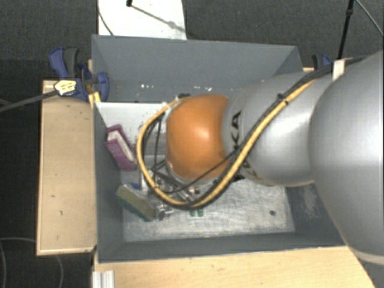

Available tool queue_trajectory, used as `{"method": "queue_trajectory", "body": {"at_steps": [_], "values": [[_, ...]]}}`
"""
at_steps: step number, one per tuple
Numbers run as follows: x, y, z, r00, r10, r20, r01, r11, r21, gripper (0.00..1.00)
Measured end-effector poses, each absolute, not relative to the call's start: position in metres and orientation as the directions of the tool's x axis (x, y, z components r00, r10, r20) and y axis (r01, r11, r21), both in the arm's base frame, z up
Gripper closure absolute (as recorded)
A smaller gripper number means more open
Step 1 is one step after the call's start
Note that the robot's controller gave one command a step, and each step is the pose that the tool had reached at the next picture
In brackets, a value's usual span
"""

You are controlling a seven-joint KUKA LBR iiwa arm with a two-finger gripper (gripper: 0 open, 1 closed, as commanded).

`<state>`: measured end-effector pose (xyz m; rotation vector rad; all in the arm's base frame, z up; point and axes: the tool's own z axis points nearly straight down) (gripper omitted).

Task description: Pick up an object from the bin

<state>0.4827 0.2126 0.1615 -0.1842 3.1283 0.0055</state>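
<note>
Bin [198, 71]: grey metal, open at the top.
Contents, left: purple box [120, 147], tilted, near the left wall.
Contents, lower left: olive flat block [135, 201], lying askew on the floor, apart from the purple box.
Contents, front centre: small green piece [195, 212], kind not discernible.
Arm: entering from the right; orange wrist cover [195, 135] and yellow cable [144, 155] over the bin's middle.
Gripper [173, 192]: low in the bin beneath the orange wrist cover; spread or closed, cannot tell.
Nearest thing: olive flat block, just beside the gripper on its left; contact not discernible.

Matt grey metal bin [198, 65], smooth glossy orange cover [195, 134], matt purple block [120, 147]
</note>
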Motion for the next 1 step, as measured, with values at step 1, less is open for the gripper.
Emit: {"method": "queue_trajectory", "body": {"at_steps": [1], "values": [[0.4799, 0.2146, 0.2377, -0.990, -0.138, -0.010, -0.138, 0.990, 0.003, 1.00]]}}
